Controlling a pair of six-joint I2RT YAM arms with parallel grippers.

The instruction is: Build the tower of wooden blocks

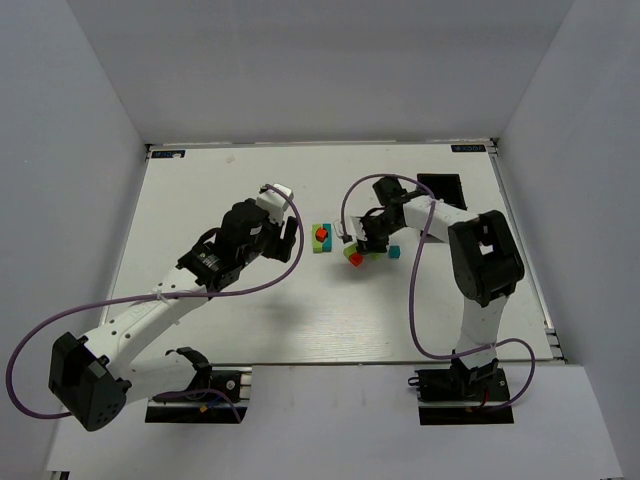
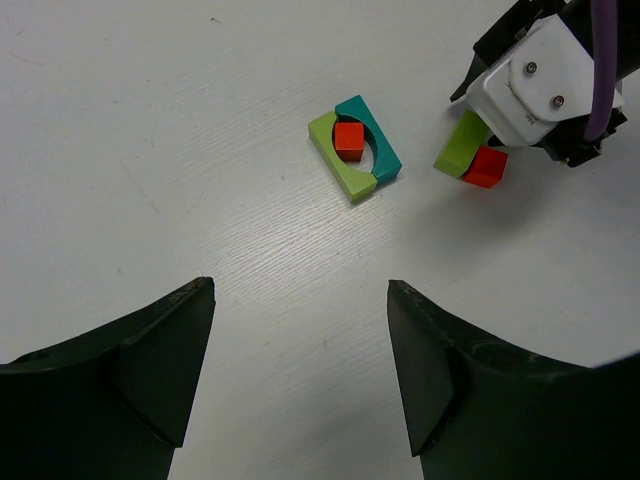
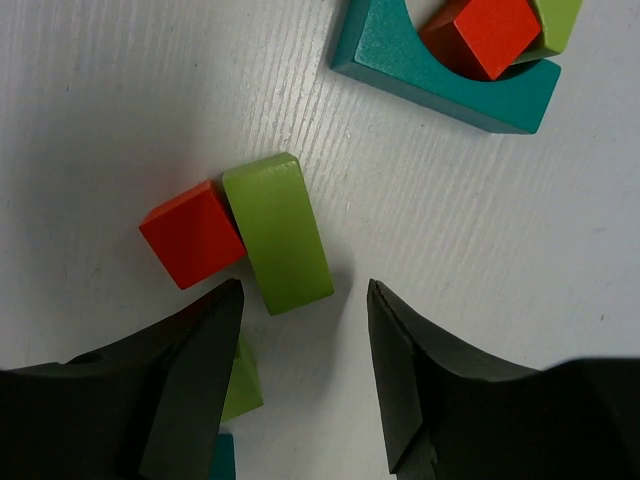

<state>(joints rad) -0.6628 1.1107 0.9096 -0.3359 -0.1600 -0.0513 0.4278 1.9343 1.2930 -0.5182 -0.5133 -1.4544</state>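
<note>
1. Ahead of the right claw (image 3: 303,292), off toward the right of its view, lies the wood block tower (image 3: 395,60). It is one layer high so far. A teal arch (image 2: 372,135) and a lime arch (image 2: 335,160) lie flat on the table (image 2: 150,150), hollows facing each other, with a red cube (image 2: 349,138) in the opening between them.
2. Long axis: seen from the left claw (image 2: 300,290), the pair runs from far-left to near-right, skewed across its line of reach.
3. Right claw: jaws apart, gripping nothing.
4. A loose lime block (image 3: 277,232) lies flat just ahead of the right claw's fingertips, its near end reaching into the gap. Its long axis points away from the claw, leaning a little left. A second red cube (image 3: 193,233) touches its left side.
5. Left claw: jaws spread wide, empty. The tower sits well ahead of it, about on the midline.
6. A lime piece (image 3: 243,385) and a teal piece (image 3: 222,458) show partly under the right claw's finger on the view's left.
</note>
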